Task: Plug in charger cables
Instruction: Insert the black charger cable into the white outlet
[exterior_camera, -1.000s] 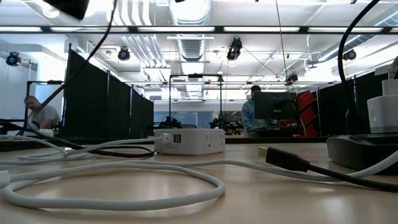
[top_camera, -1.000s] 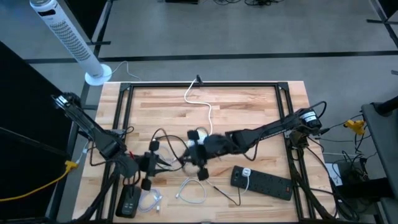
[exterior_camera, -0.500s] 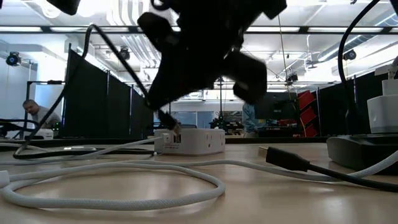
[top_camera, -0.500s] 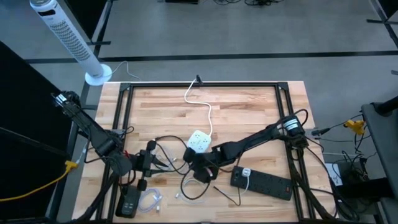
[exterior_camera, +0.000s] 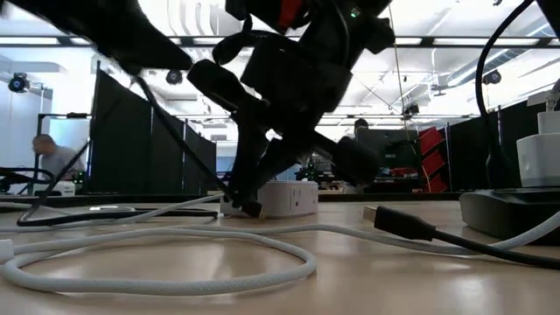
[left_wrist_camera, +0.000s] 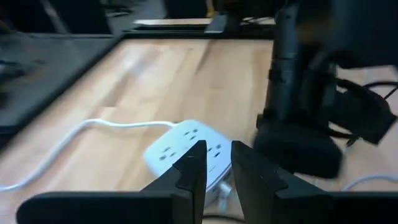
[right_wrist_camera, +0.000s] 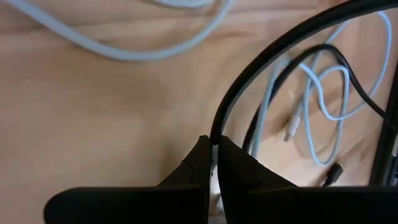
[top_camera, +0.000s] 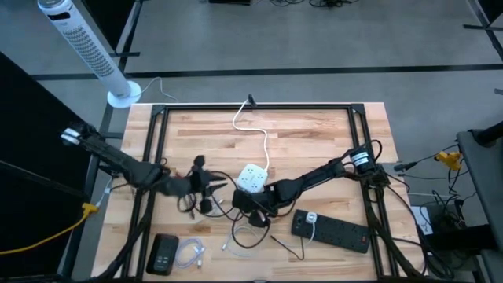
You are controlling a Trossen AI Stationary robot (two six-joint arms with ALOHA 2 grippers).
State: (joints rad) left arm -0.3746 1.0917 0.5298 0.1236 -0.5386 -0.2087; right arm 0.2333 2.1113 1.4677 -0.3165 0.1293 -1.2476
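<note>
Table – pale wood planks, smooth; white cable – braided, matt; socket cube glossy plastic.

I see a white socket cube just ahead of my left gripper, its cord white too. Beside my right gripper lie black cables and white, translucent ones. The power strip is black, the tabletop pale striped wood.

The right end effector hides the plug it pinches; the black cable runs off frame.
</note>
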